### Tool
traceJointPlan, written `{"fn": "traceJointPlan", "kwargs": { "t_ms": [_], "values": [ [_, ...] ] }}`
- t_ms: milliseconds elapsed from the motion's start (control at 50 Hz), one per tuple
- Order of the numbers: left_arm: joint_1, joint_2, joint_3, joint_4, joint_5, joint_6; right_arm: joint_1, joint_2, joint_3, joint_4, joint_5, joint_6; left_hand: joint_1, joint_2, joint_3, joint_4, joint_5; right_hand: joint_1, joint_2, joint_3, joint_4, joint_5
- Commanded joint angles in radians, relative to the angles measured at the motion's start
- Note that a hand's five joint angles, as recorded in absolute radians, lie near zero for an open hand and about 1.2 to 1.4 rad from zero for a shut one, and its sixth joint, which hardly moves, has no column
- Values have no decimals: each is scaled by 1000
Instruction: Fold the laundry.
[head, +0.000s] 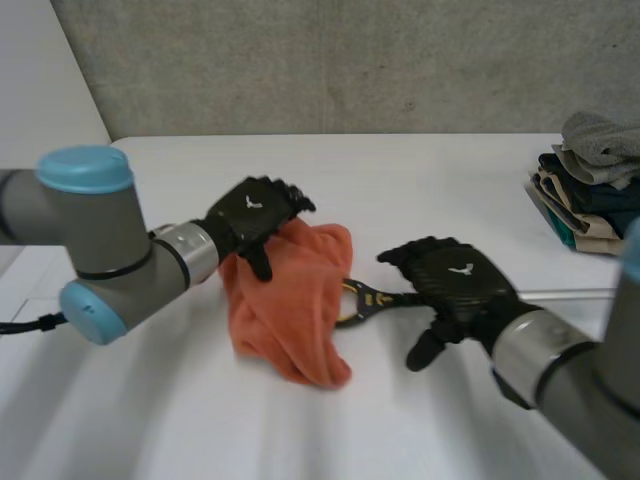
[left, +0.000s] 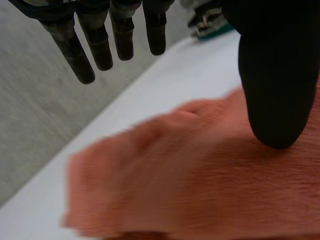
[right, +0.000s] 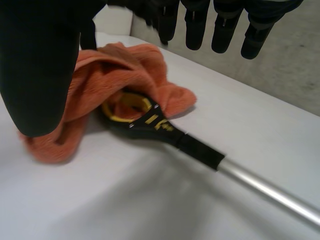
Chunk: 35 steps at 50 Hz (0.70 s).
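An orange cloth (head: 290, 300) lies crumpled in a heap in the middle of the white table (head: 420, 180). My left hand (head: 250, 215) hovers over the heap's far left part, fingers straight and spread, holding nothing. In the left wrist view its thumb (left: 275, 75) hangs just over the orange cloth (left: 190, 175). My right hand (head: 450, 285) is open to the right of the heap, apart from it. In the right wrist view the right hand's thumb (right: 40, 65) hangs in front of the orange cloth (right: 100, 85), fingers straight.
A black and yellow tool head (head: 365, 297) on a metal pole (head: 570, 293) lies on the table, its end tucked under the cloth's right edge, below my right hand. A pile of folded laundry (head: 590, 180) sits at the far right edge.
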<state>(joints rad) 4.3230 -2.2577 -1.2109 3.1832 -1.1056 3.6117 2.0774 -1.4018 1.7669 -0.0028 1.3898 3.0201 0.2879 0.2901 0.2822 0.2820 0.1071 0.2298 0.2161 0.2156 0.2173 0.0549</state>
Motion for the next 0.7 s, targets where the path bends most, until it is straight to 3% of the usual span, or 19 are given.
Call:
{"fn": "traceJointPlan", "kwargs": {
  "t_ms": [20, 120, 220, 360, 500, 700],
  "values": [
    [-17, -126, 100, -80, -22, 30, 121, 185, -122, -46, 121, 16, 1033, 1031, 1039, 1039, 1039, 93, 107, 107, 105, 93],
    [-28, -97, 113, -65, -104, 25, 130, 213, -170, -57, 163, 6, 1108, 1106, 1114, 1114, 1115, 93, 107, 107, 105, 93],
    [-14, 41, 96, 12, -233, 15, 116, 202, -187, -57, 166, 3, 1108, 1106, 1114, 1114, 1115, 93, 107, 107, 105, 93],
    [-16, 197, 77, 20, -257, 9, 107, 159, -195, -46, 170, -7, 1108, 1106, 1114, 1114, 1115, 46, 60, 60, 59, 47],
    [-48, 368, 62, 18, -260, -62, -5, 124, -196, -45, 169, -17, 1108, 1106, 1114, 1114, 1115, -55, -42, -41, -43, -55],
    [-111, 562, 31, -49, -263, -125, -34, 159, -282, -39, 160, 152, 1108, 1106, 1114, 1114, 1115, -55, -42, -41, -43, -55]
  ]
}}
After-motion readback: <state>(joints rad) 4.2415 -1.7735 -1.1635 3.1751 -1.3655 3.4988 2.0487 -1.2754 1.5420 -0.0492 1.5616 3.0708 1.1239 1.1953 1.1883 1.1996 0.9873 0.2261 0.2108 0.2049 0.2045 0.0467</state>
